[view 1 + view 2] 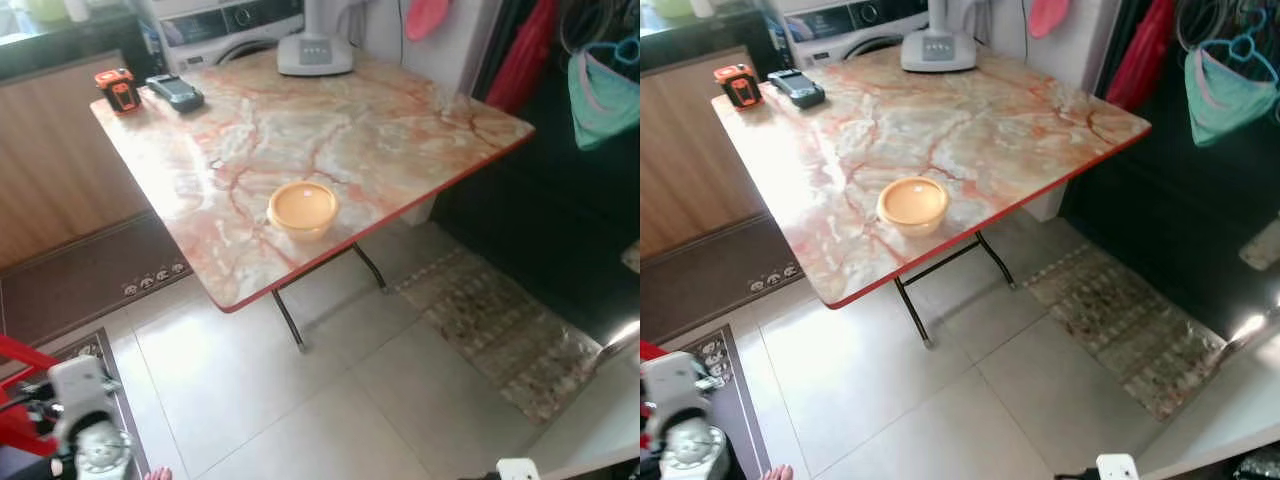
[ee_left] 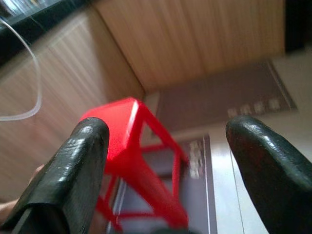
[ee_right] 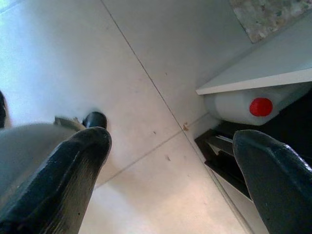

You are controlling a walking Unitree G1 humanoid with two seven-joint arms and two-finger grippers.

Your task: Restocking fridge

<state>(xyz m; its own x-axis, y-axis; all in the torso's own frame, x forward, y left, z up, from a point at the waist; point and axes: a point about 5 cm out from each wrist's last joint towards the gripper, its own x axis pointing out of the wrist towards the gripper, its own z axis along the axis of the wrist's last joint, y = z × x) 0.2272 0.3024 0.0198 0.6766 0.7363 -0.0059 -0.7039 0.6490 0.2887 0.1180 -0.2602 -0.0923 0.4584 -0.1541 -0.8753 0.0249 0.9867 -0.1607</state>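
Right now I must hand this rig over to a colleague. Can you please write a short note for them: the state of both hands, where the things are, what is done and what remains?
Left hand: open, holding nothing, hanging low near a red stool.
Right hand: open, holding nothing, hanging over the tiled floor beside a white jug with a red cap.
Things: a lidded yellow container stands on the marble-pattern folding table, near its front edge.
Done: nothing visible yet; the container is not picked up.
Left: approach the table, grasp the container and carry it to the fridge.
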